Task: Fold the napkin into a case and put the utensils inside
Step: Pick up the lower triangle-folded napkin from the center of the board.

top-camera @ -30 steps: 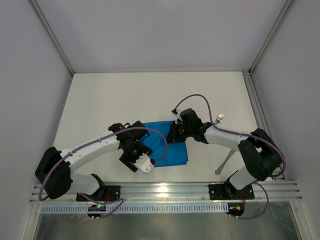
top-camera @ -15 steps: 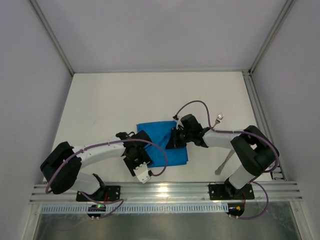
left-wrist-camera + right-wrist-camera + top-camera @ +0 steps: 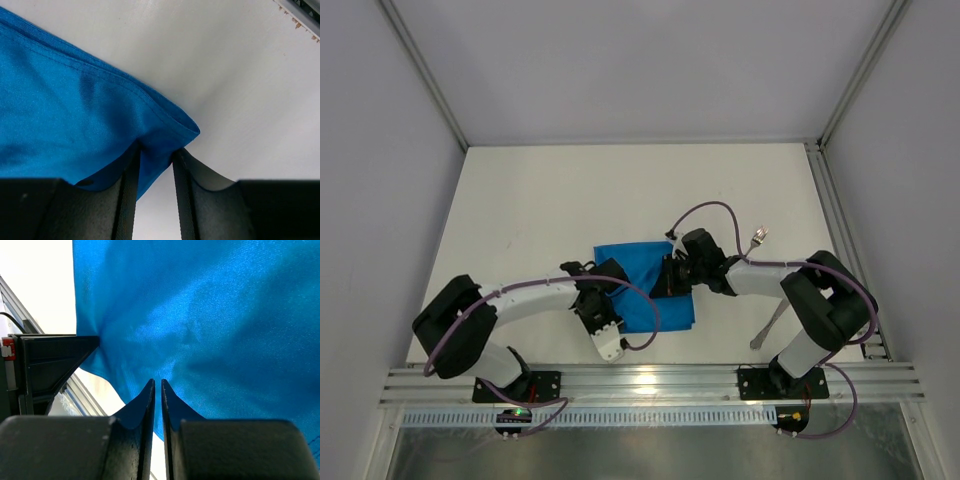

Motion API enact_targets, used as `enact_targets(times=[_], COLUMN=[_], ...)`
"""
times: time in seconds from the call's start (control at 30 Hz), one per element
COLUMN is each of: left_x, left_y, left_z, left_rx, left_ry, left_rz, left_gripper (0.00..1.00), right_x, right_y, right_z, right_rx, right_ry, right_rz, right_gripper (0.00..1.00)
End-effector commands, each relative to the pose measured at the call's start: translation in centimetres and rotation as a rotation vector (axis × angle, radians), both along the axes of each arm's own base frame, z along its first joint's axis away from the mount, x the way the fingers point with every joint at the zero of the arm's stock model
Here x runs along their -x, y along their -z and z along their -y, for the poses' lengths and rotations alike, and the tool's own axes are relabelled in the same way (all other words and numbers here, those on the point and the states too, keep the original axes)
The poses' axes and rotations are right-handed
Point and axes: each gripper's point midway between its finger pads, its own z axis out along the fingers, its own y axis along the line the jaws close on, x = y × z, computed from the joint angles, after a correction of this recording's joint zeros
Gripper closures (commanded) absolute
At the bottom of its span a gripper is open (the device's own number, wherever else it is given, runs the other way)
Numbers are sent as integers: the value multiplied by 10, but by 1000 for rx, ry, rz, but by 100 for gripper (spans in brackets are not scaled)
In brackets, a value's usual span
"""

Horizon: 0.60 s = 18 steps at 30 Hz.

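Now, with left fingers pinching a napkin corner and right fingers shut on nothing over its middle, both should grip it before lifting evenly, keeping the fold straight.

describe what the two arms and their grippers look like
Both the left arm and right arm have white tubular links, bulky black joints and a looping purple cable. The left gripper and right gripper each have two flat, tapered matte black fingers.
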Motion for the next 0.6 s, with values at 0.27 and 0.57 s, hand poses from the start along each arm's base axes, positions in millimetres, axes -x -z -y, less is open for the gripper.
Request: enact_targets(times=[0.27, 0.57], left_x=[6, 0], left_y=[9, -45], left_z=[17, 34], left_rx=[37, 125], left_ry=[-69, -369], left_rz=[-86, -292], left_gripper=[100, 100], right_x=[-4, -7], right_y=[-16, -71], right_z=[-7, 15], right_rx=[-58, -60], right_ry=[-15, -18], right_rz=[51, 304], right_gripper=[88, 84])
